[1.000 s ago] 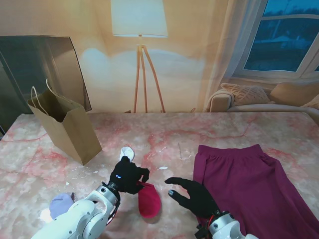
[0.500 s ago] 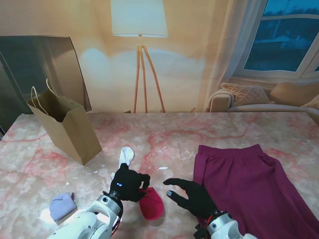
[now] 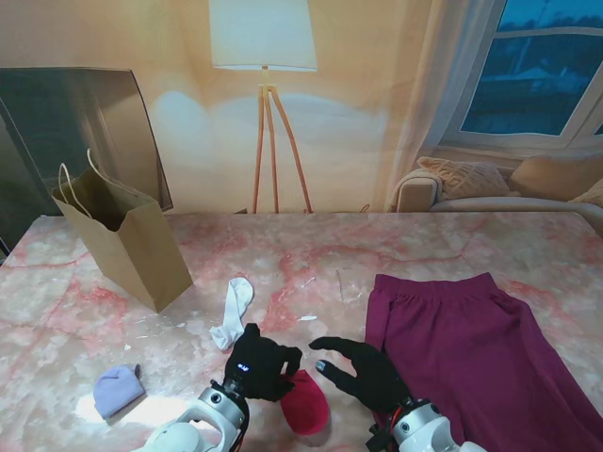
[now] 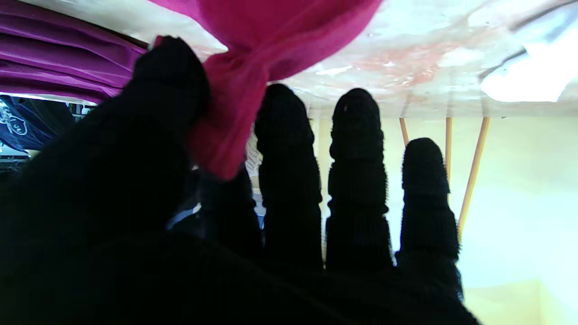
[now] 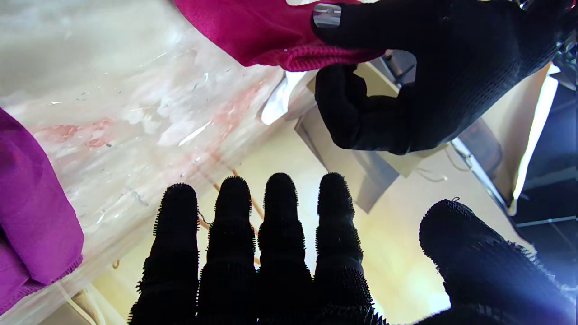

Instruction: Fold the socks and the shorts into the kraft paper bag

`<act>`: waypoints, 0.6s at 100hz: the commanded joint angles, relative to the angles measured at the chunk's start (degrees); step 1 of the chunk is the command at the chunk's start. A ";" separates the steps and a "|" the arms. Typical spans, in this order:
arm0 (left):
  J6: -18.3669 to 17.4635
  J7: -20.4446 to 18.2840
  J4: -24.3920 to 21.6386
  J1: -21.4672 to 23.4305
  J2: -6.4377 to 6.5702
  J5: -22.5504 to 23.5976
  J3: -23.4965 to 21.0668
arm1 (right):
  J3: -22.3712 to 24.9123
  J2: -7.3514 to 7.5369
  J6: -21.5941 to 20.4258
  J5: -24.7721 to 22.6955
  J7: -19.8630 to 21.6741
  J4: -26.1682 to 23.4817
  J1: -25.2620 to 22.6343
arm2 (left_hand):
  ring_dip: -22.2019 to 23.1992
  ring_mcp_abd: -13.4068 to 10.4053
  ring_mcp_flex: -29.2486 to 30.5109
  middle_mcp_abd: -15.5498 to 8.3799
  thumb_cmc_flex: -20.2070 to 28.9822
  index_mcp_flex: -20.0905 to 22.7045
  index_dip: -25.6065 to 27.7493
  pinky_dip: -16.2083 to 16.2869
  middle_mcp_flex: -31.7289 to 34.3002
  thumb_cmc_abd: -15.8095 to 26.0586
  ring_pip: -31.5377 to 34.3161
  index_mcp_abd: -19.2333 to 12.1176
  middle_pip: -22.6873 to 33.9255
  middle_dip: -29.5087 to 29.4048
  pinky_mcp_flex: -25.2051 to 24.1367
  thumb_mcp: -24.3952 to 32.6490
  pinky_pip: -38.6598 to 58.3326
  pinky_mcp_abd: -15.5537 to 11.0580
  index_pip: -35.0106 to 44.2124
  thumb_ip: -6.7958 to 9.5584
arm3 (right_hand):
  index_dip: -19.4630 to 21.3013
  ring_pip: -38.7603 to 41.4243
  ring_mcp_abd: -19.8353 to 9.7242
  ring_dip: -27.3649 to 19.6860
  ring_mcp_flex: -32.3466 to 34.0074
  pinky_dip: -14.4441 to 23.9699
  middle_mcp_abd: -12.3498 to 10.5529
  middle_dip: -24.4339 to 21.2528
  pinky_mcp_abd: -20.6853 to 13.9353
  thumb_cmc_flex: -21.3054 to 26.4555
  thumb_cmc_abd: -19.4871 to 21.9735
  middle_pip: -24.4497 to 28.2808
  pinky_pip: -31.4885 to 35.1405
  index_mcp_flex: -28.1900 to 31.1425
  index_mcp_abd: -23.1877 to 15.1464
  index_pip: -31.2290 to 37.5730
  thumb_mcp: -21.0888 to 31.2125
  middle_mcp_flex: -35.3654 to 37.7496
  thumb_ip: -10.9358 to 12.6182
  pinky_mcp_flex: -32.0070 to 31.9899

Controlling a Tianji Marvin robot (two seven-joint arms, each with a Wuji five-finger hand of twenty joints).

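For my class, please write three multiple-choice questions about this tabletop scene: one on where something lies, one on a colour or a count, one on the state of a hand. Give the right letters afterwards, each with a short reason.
1. Where does the kraft paper bag stand on the table?
A. far left
B. far right
C. on the shorts

2. What colour is the sock lying loose between the bag and the left hand?
A. white
B. green
C. black

3. What is the left hand doing?
A. lying flat and empty
B. pinching the red sock
C. gripping the bag's handle

Answers:
1 A, the bag stands upright at the far left, well away from the magenta shorts on the right.
2 A, the white sock lies there; a lavender sock sits nearer to me on the left.
3 B, the left wrist view shows red fabric caught between thumb and finger, while the right hand is open.
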 commanded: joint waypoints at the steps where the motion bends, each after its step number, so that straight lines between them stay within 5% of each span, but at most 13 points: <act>1: -0.33 -0.29 -1.03 1.30 0.19 0.72 0.16 | -0.12 -0.02 0.00 -0.03 0.08 -0.10 -0.38 | 1.03 0.16 2.36 0.78 -0.68 0.53 -0.63 1.42 3.02 -2.47 2.88 -0.20 2.21 -0.97 0.40 2.33 1.73 0.98 1.08 0.69 | 0.41 0.91 0.22 1.33 1.07 2.13 -1.13 0.49 -0.04 0.56 -0.22 0.56 1.33 0.98 -1.51 0.37 0.42 1.50 -2.47 0.10; 22: -1.25 -0.87 -1.25 1.66 0.34 0.43 0.78 | 0.10 -0.09 -0.02 -0.14 -0.29 -0.11 -0.53 | 0.24 -0.13 4.24 0.47 -1.18 1.71 -2.42 1.12 3.92 -3.17 3.21 0.34 2.65 -3.11 1.45 2.36 2.85 0.94 0.79 -0.28 | 0.41 0.94 0.23 1.33 1.14 2.11 -1.08 0.48 -0.16 0.55 -0.24 0.54 1.29 0.97 -1.50 0.37 0.42 1.45 -2.47 0.10; 60: 0.12 -3.87 -1.78 1.52 0.17 -1.94 2.68 | 0.19 -0.08 0.18 -0.13 -0.23 -0.13 -0.57 | -3.12 -0.11 6.35 0.39 -1.29 1.98 -5.65 0.96 4.40 -0.89 0.69 2.27 -0.04 -8.56 4.04 0.81 6.63 -0.45 -0.10 0.49 | 0.38 0.91 0.30 1.32 1.05 2.10 -1.10 0.47 -0.13 0.57 -0.22 0.52 1.27 0.87 -1.53 0.30 0.43 1.42 -2.48 0.06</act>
